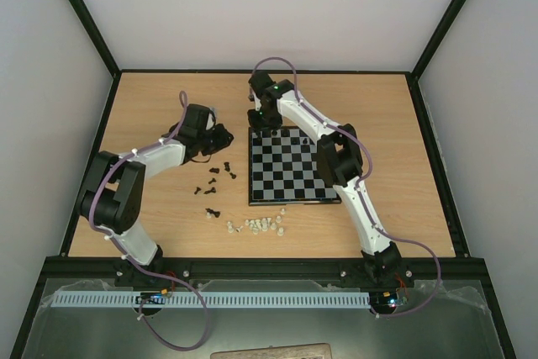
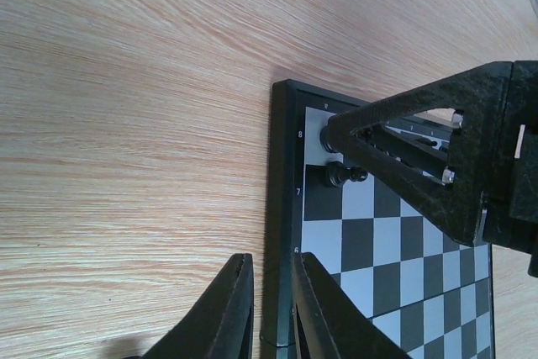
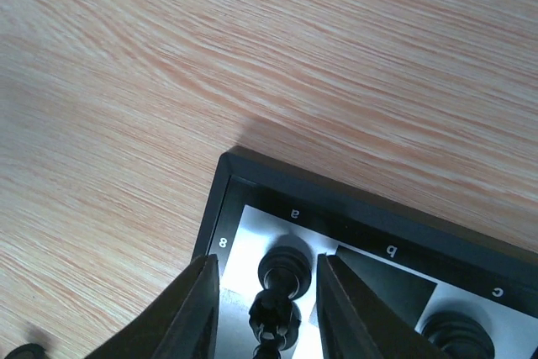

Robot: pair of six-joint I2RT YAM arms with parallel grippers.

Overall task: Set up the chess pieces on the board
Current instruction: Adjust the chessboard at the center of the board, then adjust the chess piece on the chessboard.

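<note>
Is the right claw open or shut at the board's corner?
Open: the right claw has its fingers standing clear either side of the black piece, gaps showing.

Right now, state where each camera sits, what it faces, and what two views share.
Top external: above and behind the arm bases, looking down on the wooden table, the small black-and-grey checkered chessboard, both arms.
Left wrist: low over the table, facing the chessboard's corner; left end effector at the bottom, right end effector ahead.
Right wrist: above that corner, looking down; its fingers flank a tiny black plastic chess piece.
Shared: both wrist views show that corner piece.
</note>
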